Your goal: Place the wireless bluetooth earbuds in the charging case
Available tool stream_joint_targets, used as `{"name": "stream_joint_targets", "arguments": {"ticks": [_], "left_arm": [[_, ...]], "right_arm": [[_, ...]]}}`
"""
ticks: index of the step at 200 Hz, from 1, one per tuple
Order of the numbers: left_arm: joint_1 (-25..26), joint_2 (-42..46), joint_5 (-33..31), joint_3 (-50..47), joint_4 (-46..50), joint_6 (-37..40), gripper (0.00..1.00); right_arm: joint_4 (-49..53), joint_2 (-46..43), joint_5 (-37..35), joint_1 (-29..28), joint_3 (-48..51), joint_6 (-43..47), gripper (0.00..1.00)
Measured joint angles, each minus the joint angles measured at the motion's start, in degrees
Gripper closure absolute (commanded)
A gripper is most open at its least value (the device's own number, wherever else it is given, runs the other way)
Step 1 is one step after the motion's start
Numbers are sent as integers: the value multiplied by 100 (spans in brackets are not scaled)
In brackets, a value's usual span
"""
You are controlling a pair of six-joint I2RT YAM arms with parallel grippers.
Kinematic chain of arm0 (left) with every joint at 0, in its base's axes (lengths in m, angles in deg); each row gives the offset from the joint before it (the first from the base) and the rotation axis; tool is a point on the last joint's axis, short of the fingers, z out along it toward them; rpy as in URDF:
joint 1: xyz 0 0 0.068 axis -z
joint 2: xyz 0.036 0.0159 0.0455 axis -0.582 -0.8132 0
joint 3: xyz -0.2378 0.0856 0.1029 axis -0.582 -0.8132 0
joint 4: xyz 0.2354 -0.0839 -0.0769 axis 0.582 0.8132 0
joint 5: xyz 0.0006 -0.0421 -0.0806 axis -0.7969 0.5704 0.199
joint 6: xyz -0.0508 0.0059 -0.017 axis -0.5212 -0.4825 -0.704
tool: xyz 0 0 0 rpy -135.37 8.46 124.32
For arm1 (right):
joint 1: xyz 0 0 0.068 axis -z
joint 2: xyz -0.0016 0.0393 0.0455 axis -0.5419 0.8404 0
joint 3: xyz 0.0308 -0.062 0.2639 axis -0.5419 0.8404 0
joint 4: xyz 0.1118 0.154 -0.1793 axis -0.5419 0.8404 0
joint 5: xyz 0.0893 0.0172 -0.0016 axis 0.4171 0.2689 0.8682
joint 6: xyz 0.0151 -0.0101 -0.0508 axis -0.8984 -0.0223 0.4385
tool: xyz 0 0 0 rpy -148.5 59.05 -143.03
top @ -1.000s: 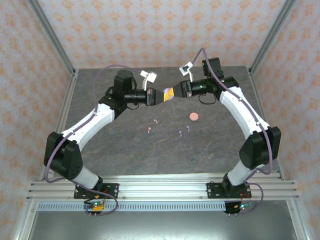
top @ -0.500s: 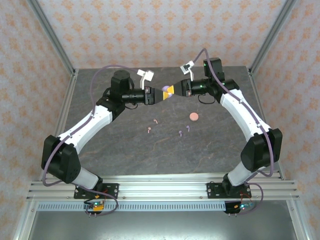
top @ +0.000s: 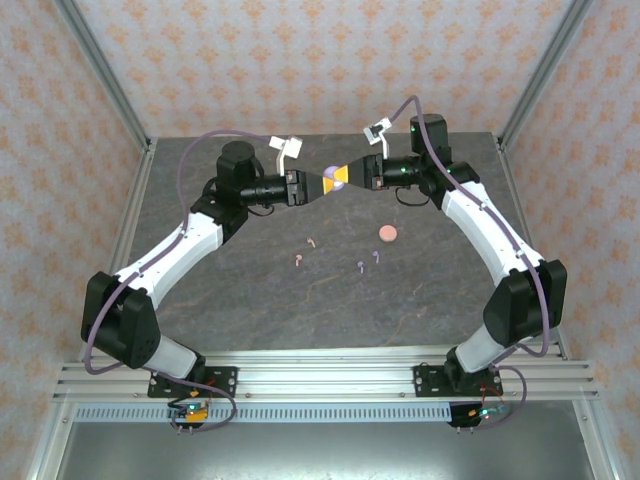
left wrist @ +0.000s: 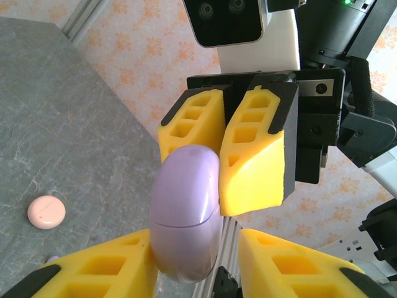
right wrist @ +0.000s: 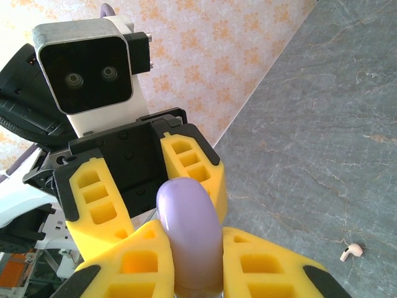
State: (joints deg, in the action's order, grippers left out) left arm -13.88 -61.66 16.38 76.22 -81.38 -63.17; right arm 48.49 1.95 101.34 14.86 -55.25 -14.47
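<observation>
A lilac charging case (top: 335, 181) hangs in the air over the far middle of the table, closed, its seam visible in the left wrist view (left wrist: 186, 217). My right gripper (top: 346, 178) (right wrist: 191, 239) is shut on it from the right. Facing it from the left, my left gripper (top: 320, 183) (left wrist: 197, 247) stands open around the case's other end; one finger touches it and the other is apart. Two pale pink earbuds (top: 312, 241) (top: 299, 259) and two lilac earbuds (top: 361, 266) (top: 376, 255) lie on the table (top: 250, 290) below. One pink earbud (right wrist: 352, 251) is in the right wrist view.
A closed round pink case (top: 387, 233) (left wrist: 46, 212) lies on the table right of the earbuds. Patterned walls and metal posts (top: 110, 85) enclose the table's sides and back. Both arms arch inward, meeting above the far middle.
The right gripper closed on the lilac case and the left gripper's jaws opened off it. The left gripper drew slightly back to the left and both moved a little farther away.
</observation>
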Motion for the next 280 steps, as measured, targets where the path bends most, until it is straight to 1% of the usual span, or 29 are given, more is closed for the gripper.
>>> {"name": "stream_joint_targets", "arguments": {"ticks": [20,129,143,162,185,196,205,218,258,280], "left_arm": [[0,-7,-9,0,0,4,67],[118,-111,-46,48,7,7,67],[118,-129,-42,57,11,2,72],[116,-151,4,59,33,-7,84],[118,-160,20,83,122,68,87],[120,-162,13,101,219,157,90],[120,-162,-46,111,323,275,90],[133,-162,-109,127,439,481,90],[157,-160,-295,125,507,1117,90],[197,-72,-466,-164,179,1526,92]], "right_arm": [[-13,-13,0,0,7,-22,82],[66,-13,9,-50,11,87,82],[87,-13,7,-50,11,140,82],[125,-13,7,-44,11,223,81],[225,-17,0,-39,9,343,72],[308,-26,-44,-50,7,372,63],[378,-48,-164,-66,2,444,60],[498,-81,-374,-83,2,490,53],[949,-229,-968,-103,-28,682,49],[1165,-286,-1176,-105,-90,822,47]]}}
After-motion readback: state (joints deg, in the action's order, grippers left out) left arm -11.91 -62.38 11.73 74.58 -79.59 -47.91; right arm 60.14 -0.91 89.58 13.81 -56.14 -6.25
